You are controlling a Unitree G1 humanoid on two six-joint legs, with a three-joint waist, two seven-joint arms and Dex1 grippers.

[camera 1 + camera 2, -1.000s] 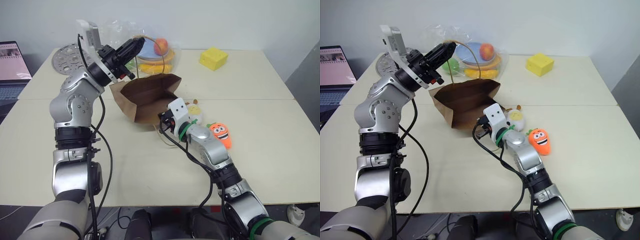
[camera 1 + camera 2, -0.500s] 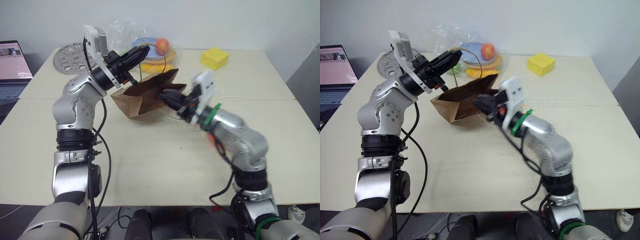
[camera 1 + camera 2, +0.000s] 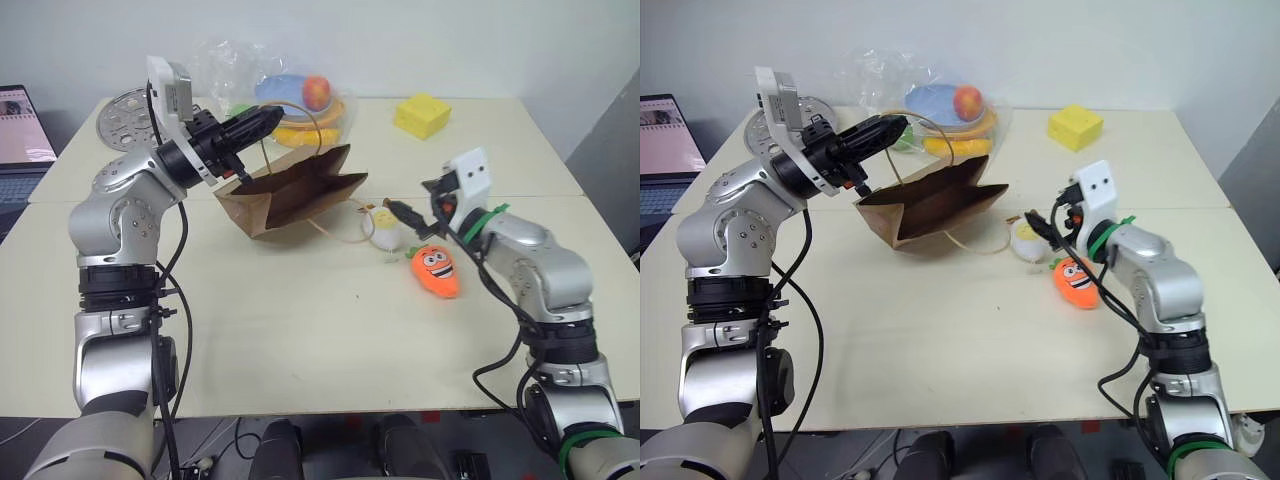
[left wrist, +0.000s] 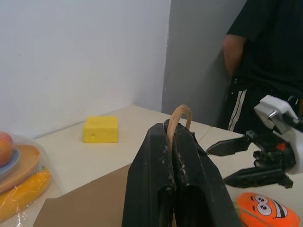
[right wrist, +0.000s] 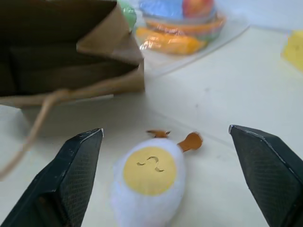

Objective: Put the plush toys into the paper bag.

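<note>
The brown paper bag lies tilted on the table, its mouth facing right. My left gripper is shut on its upper loop handle and holds that side up. The other handle trails on the table. To the right of the mouth lies the white egg toy with its yellow spot. The orange carrot toy lies to the egg's right, a little nearer me. My right gripper is open and empty, just right of the egg and above the carrot, pointing toward the bag.
A clear plastic bag of fruits sits behind the paper bag. A yellow block is at the back right, a perforated metal disc at the back left, and a laptop at the far left. A person in black stands beyond the table.
My right gripper has swung right, away from the bag's mouth, and gone from shut to open. The left gripper keeps its hold on the handle. The egg toy lies on the table.
</note>
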